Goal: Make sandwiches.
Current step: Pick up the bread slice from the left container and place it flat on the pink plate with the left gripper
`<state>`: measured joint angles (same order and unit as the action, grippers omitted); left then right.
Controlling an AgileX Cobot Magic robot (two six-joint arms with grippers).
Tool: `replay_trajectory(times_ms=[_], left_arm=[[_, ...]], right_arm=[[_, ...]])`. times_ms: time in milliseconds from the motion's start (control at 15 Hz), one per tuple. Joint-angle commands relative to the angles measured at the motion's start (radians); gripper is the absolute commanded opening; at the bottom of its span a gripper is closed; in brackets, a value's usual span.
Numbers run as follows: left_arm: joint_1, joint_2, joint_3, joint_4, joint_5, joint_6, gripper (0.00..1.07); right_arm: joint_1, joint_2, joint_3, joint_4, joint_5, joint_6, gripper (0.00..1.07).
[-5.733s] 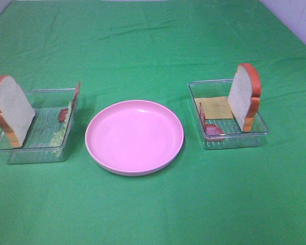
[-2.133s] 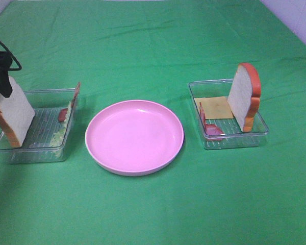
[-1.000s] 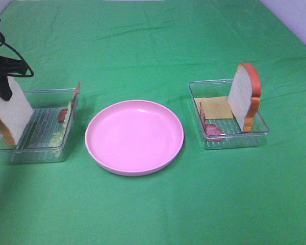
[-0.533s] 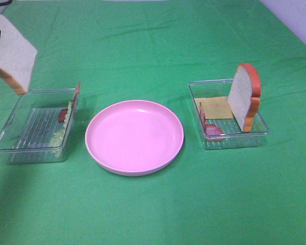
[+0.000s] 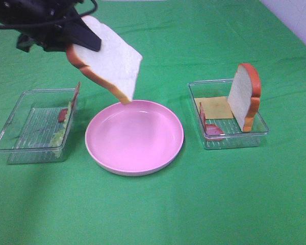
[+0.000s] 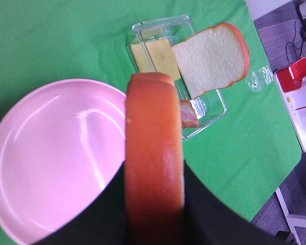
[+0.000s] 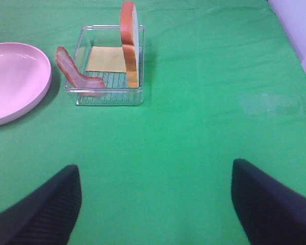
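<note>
Step in hand: first bread slice [image 5: 109, 64] to the plate. Exterior view: left gripper [image 5: 86, 40], upper left of frame, clamps the slice at its crust end; it hangs tilted, low corner just over the pink plate [image 5: 137, 140] at centre. We'd say next: lower, lay flat, release. Left wrist view: smooth orange-brown crust between black jaws; second slice [image 6: 209, 58], spongy white face, leans in the clear ribbed tray [image 6: 158, 22]. Right wrist view: right gripper [image 7: 155, 201] spread wide, empty, over green cloth [image 7: 194, 127].

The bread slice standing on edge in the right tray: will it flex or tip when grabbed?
Probably stiff: the matching slice in the left gripper juts out unsupported without drooping. Likely tippy if nudged: the tray slice stands upright on its narrow crust edge.
</note>
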<state>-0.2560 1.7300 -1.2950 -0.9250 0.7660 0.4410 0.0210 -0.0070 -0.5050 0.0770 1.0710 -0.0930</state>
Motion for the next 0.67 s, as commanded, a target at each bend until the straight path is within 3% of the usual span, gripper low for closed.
replay_trajectory(times_ms=[67, 200, 333, 467, 667], left_arm=[[-0.082, 0.077, 0.005, -0.038, -0.104, 0.003, 0.0], [-0.126, 0.133, 0.005, -0.05, -0.146, 0.003, 0.0], [-0.162, 0.215, 0.005, -0.06, -0.18, -0.034, 0.0], [-0.165, 0.27, 0.005, -0.06, -0.182, -0.108, 0.0], [-0.165, 0.325, 0.005, -0.068, -0.186, -0.127, 0.11]], right_arm=[[-0.002, -0.013, 0.001, 0.004, -0.012, -0.013, 0.76], [-0.002, -0.013, 0.001, 0.004, -0.012, -0.013, 0.76], [-0.002, -0.013, 0.001, 0.004, -0.012, -0.013, 0.76], [-0.002, -0.013, 0.001, 0.004, -0.012, -0.013, 0.76], [-0.002, -0.013, 0.001, 0.005, -0.012, -0.013, 0.76]])
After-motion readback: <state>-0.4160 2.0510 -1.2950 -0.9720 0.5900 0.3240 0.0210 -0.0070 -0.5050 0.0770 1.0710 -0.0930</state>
